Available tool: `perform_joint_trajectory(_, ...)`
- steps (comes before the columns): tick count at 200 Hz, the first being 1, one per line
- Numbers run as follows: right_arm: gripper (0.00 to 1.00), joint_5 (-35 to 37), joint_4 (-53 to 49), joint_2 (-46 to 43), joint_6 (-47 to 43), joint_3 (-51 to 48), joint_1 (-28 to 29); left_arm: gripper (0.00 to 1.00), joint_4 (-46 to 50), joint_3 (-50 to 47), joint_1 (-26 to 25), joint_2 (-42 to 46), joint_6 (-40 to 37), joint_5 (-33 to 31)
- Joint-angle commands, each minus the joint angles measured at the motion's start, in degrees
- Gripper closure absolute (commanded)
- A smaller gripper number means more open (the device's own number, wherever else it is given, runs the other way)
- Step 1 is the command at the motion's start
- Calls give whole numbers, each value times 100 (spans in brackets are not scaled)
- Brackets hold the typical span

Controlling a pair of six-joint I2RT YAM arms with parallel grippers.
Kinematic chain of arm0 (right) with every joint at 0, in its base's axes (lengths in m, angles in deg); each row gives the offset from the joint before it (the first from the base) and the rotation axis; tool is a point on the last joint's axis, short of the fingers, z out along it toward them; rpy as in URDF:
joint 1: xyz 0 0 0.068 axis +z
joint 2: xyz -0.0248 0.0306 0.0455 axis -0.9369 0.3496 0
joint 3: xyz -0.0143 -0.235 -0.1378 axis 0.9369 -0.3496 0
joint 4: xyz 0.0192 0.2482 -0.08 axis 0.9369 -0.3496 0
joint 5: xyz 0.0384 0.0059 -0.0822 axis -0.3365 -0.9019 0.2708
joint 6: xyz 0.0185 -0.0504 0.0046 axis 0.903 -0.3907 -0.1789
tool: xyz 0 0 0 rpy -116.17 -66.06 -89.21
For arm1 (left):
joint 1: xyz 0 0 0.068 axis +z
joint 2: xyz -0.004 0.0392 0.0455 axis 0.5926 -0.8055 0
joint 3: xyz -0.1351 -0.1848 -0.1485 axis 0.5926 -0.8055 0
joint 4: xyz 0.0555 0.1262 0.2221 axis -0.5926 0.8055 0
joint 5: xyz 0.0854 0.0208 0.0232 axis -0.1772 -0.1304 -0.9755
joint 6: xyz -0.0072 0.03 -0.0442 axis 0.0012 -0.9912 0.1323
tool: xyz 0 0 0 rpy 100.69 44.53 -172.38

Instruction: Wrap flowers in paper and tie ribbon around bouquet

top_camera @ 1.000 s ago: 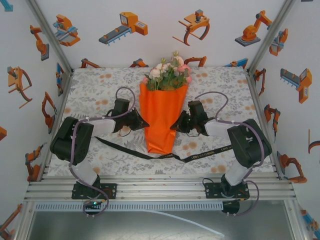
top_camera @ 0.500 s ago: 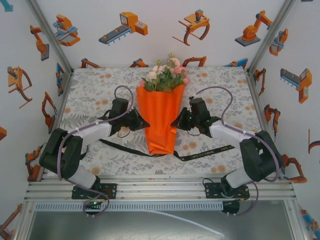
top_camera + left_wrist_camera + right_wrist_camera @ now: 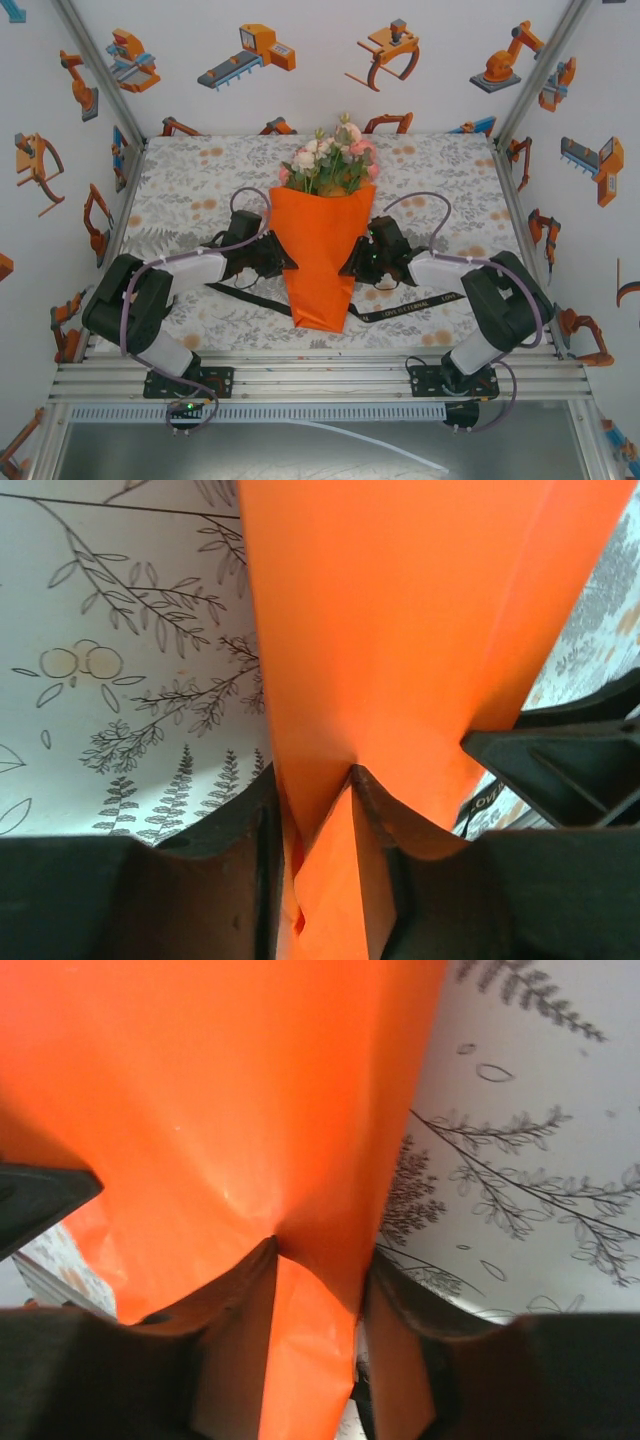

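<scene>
Two sides of the bouquet sit loosely inside the left end effector and the right end effector, both a little open, mid-tabletop.

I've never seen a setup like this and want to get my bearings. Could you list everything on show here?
paper cone: one, bright orange, lying mid-table with its point toward the arms
flowers: one bunch, pink, white and peach with green leaves, at the cone's wide far rim
ribbon: one, black with light lettering, across the table under the cone's narrow end
tablecloth: one, grey-and-orange floral print, covering the table
robot stickers: many, orange and grey, on the white walls
left arm, right arm: one each, black and white, bolted at the near edge
left gripper: one, black, jaws parted about the cone's left edge
right gripper: one, black, jaws parted about its right edge
</scene>
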Motion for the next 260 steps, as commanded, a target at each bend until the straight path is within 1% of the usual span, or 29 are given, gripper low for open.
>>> perform_joint_trajectory(1, 53, 431, -185, -57, -96, 53, 14, 60, 16, -6, -31, 5, -28, -179)
perform_joint_trajectory(35, 38, 646, -469, -368, -192, 85, 14, 43, 218, -50, -34, 211, -98, -448)
perform_joint_trajectory(66, 33, 824, -743, -697, -239, 120, 14, 30, 444, -52, -30, 467, -147, -631)
perform_joint_trajectory(87, 33, 956, -915, -992, -252, 129, 14, 27, 557, -47, -32, 705, -174, -739)
perform_joint_trajectory(125, 32, 1369, -1447, -1706, -339, 180, -16, 26, 928, 9, -35, 1186, -292, -947)
perform_joint_trajectory(145, 32, 1880, -2021, -2270, -367, 201, -186, 26, 1376, 54, -31, 1720, -462, -1349)
perform_joint_trajectory(158, 32, 2233, -2481, -2724, -306, 150, -451, 26, 1596, -2, -30, 2234, -659, -1679)
perform_joint_trajectory(172, 32, 2572, -3100, -3206, -190, 78, -890, 26, 1744, -164, -33, 2871, -869, -2017)
perform_joint_trajectory(200, 33, 2764, -4062, -3742, -93, -139, -1976, 27, 2439, -472, -18, 4021, -949, -2899)
perform_joint_trajectory(218, 33, 2810, -4454, -3823, -104, -247, -2681, 27, 2998, -618, -6, 4631, -857, -3448)
perform_joint_trajectory(229, 33, 2813, -4504, -3764, -204, -282, -3062, 27, 3274, -702, -9, 4946, -798, -3726)
perform_joint_trajectory(245, 31, 2826, -4414, -3550, -391, -298, -3428, 26, 3536, -862, -3, 5334, -702, -4081)
perform_joint_trajectory(260, 29, 2860, -4227, -3254, -583, -270, -3690, 25, 3657, -1018, 12, 5598, -645, -4266)
